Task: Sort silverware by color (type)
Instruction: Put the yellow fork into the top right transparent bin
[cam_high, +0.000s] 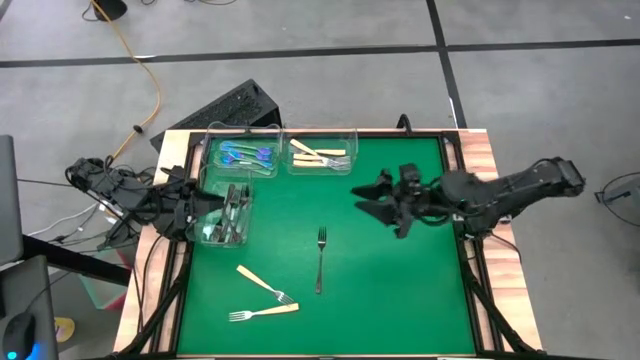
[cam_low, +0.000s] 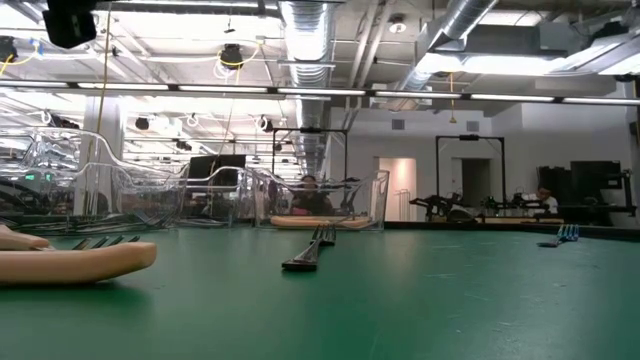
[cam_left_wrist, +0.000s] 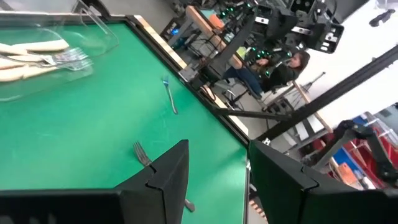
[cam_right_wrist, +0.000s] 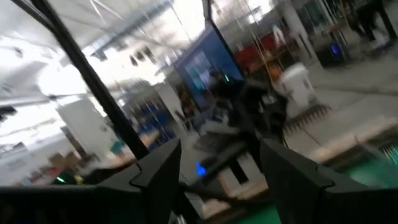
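Forks remain loose on the tabletop (cam_high: 400, 300): a dark fork, a blue fork and two tan-handled forks (cam_high: 264, 297) nearby. Right end effector (cam_high: 372, 200) hovers released beside the dark fork; left end effector (cam_left_wrist: 214, 180), released, over the dark-fork bin (cam_high: 222, 217). Probably light, stiff, slippery; pinch mid-handle.

Grey floor (cam_high: 330, 25), yellow cable (cam_high: 150, 75) — ceiling ducts (cam_low: 305, 30)

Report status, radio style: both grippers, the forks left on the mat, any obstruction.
Left gripper open by dark-fork bin. Right gripper open, empty, mid-table. Dark fork, blue fork, two tan forks loose on mat. Nothing in the way.
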